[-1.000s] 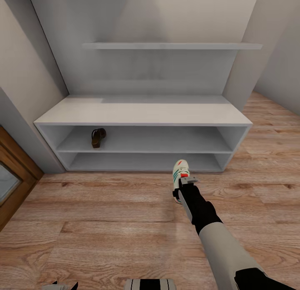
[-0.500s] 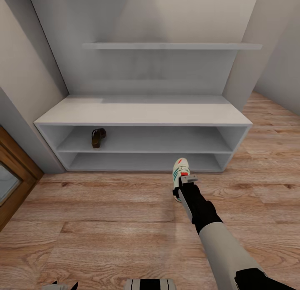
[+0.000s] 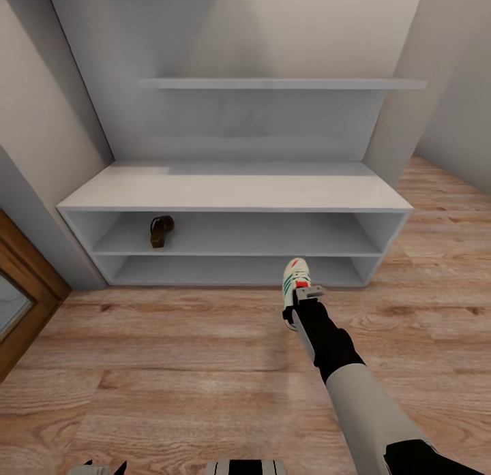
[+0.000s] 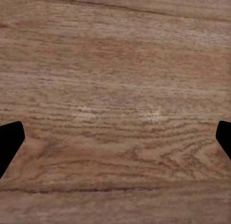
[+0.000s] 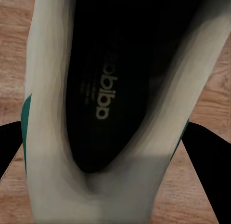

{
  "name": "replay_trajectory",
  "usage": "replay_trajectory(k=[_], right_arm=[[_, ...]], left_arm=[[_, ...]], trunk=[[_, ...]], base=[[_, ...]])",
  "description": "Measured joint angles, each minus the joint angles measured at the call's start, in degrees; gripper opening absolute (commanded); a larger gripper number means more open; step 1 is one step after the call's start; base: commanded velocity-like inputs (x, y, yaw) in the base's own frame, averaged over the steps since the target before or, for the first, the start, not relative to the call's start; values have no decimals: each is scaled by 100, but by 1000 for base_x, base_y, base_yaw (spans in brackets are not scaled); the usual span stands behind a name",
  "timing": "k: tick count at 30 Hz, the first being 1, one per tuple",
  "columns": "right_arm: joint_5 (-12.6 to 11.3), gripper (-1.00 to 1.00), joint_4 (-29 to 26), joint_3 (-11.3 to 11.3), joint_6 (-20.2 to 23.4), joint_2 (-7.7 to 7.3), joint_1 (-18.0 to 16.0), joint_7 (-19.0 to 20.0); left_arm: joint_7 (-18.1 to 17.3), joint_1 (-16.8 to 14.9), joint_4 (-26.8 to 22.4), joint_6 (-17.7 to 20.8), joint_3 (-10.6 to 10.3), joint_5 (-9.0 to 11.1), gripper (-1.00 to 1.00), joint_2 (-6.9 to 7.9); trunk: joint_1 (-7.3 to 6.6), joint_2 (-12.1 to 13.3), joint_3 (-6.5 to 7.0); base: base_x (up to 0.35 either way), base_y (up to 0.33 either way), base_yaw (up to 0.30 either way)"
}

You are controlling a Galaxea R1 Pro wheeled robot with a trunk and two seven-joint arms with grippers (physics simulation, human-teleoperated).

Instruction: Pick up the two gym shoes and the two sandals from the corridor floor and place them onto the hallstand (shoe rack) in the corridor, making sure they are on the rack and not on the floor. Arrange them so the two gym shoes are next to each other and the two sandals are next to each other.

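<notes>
A white gym shoe (image 3: 295, 276) with green stripes and a red tongue hangs just above the corridor floor (image 3: 170, 366), in front of the hallstand's (image 3: 232, 189) lower shelf. My right gripper (image 3: 305, 296) is shut on it. From the right wrist camera I look into the gym shoe (image 5: 103, 103) and see its black insole, with the right gripper (image 5: 110, 154) clamped on its sides. One brown sandal (image 3: 161, 230) lies on the upper low shelf, toward the left end. My left gripper (image 4: 115, 142) is open over bare floor.
A long wall shelf (image 3: 283, 84) runs above the pale grey bench top. A wood-framed door (image 3: 17, 304) stands at the left. Grey walls close in on both sides of the rack, and plank floor extends to the right.
The head view has shifted slightly, so the rack and wall shelf sit lower in the picture. The right gripper still holds the gym shoe in about the same spot.
</notes>
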Motion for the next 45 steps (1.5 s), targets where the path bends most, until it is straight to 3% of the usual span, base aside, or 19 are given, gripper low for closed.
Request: replay_trajectory(k=[12, 28, 45], right_arm=[[-6, -100, 7, -1, -2, 0, 0, -2], [-1, -100, 3, -9, 0, 0, 2, -7], [-4, -100, 0, -9, -4, 0, 2, -8]], left_arm=[[3, 1, -2, -3, 18, 3, 100, -1], [4, 0, 1, -9, 25, 3, 100, 1], [4, 0, 1, -5, 31, 2, 100, -1]], trunk=[[-1, 0, 107], [0, 0, 247], [-1, 0, 268]], base=[[255, 168, 0], [83, 25, 0], [168, 0, 0]])
